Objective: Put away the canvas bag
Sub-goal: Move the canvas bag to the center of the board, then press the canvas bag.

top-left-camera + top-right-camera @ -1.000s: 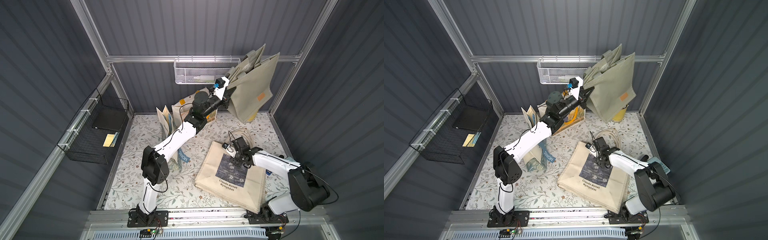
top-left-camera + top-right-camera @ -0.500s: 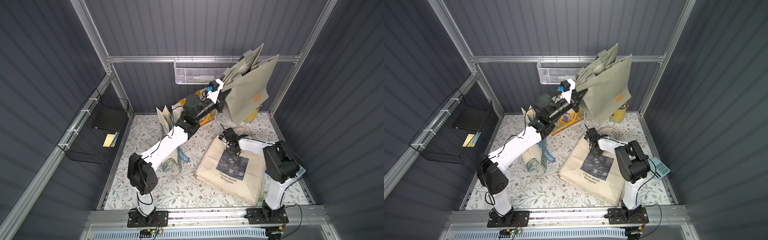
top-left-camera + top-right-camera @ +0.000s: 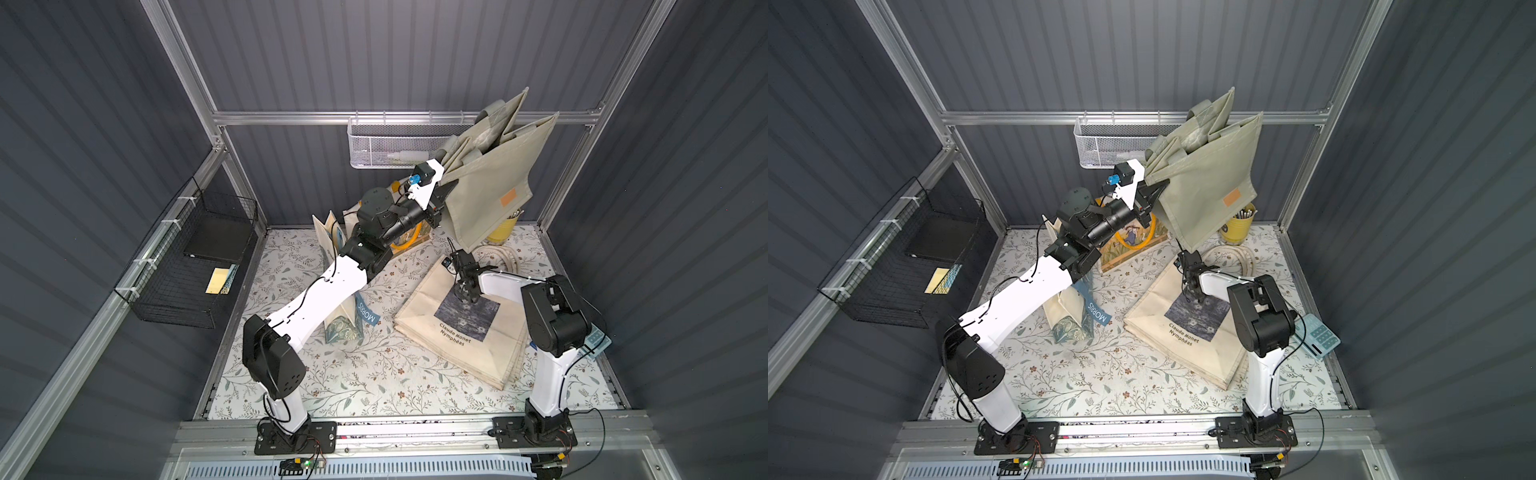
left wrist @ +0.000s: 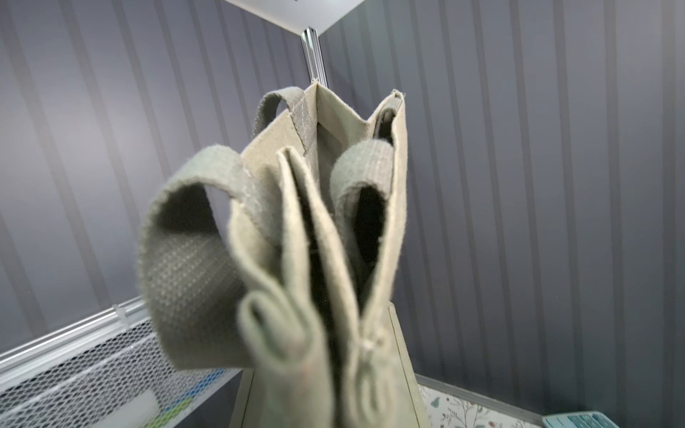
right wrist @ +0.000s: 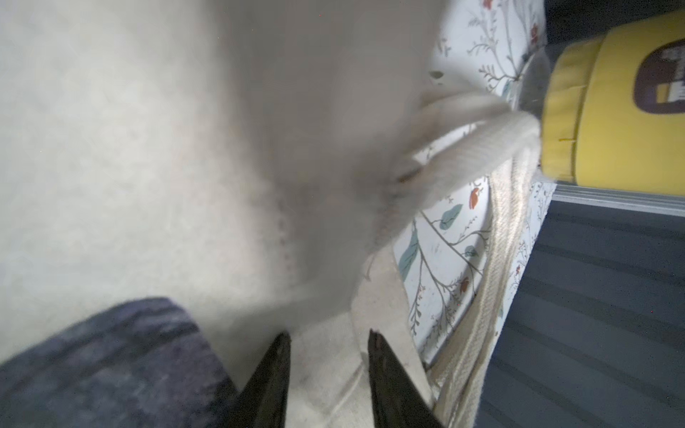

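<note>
In both top views an olive canvas bag (image 3: 494,178) (image 3: 1208,183) hangs tilted in the air, its upper corners up by the back rail (image 3: 291,117). My left gripper (image 3: 442,193) (image 3: 1156,191) is shut on its bunched top edge and handles. In the left wrist view the bag (image 4: 326,237) fills the middle and hides my fingers. My right gripper (image 3: 457,259) (image 3: 1187,266) (image 5: 329,333) stands open low over a flat cream tote (image 3: 469,345) (image 5: 111,148), near that tote's top edge and handles (image 5: 482,140).
A white mesh basket (image 3: 390,145) hangs on the back rail beside the bag. A black wire basket (image 3: 195,266) is on the left wall. On the floor are a yellow pen cup (image 3: 505,232), a standing patterned tote (image 3: 345,320) and a teal calculator (image 3: 596,338).
The left arm swung the olive bag slightly left. The right arm folded upright, its gripper moved back along the cream tote, and that tote slid a little toward the back wall.
</note>
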You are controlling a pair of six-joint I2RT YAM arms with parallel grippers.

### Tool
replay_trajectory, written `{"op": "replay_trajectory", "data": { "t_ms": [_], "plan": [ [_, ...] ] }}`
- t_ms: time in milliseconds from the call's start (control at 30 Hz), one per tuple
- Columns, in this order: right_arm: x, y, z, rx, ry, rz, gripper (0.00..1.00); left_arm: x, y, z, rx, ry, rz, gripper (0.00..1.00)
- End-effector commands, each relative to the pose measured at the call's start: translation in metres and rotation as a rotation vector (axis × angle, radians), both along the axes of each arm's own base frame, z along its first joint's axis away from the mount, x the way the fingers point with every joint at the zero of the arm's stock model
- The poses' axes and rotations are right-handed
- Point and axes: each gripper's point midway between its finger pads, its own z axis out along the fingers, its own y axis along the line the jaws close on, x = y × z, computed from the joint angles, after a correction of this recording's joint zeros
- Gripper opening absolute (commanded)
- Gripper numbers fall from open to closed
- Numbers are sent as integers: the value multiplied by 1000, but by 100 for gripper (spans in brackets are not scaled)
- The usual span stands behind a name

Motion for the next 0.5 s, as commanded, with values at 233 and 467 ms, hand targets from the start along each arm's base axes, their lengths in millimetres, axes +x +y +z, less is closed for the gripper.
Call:
{"op": "replay_trajectory", "data": {
  "t_ms": [233, 467],
  "plan": [
    [-49, 23, 112, 375, -265, 125, 60, -13, 53, 49, 22, -30, 50, 0],
    [-112, 13, 145, 505, -346, 172, 73, -12, 67, 57, 50, -12, 71, 0]
  ]
}}
